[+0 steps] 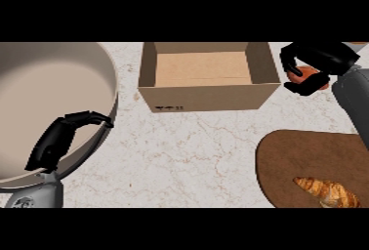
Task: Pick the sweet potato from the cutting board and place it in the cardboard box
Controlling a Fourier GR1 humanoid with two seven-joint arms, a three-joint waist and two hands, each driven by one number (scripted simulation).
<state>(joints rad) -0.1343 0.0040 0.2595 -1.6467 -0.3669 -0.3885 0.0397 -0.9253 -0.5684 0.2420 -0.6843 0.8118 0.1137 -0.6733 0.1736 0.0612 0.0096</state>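
My right hand [315,62] is raised near the counter's far right corner, just beside the right wall of the cardboard box [209,78], outside it. Its fingers and thumb are curled around the sweet potato [311,74], of which only an orange patch shows between them. The sweet potato is therefore off the cutting board [302,151] and not inside the box; it sits in my grasp to the right of the box's right wall. Whether the hand touches that wall I cannot tell.

The cardboard box stands open-topped at the far middle of the counter [194,146], its interior floor bare and visible, a small dark mark on its near wall.

The cutting board, dark brown with a rounded outline, lies at the counter's near right corner. A croissant [328,192] rests on its near part, close to the right edge.

My left hand [61,136] shows at the near left of the counter, over the rim of a large pale round bowl [43,88] that fills the left side. Its fingers are extended and relaxed, bent a little at the tips near the bowl's rim, holding nothing. Contact with the rim cannot be confirmed
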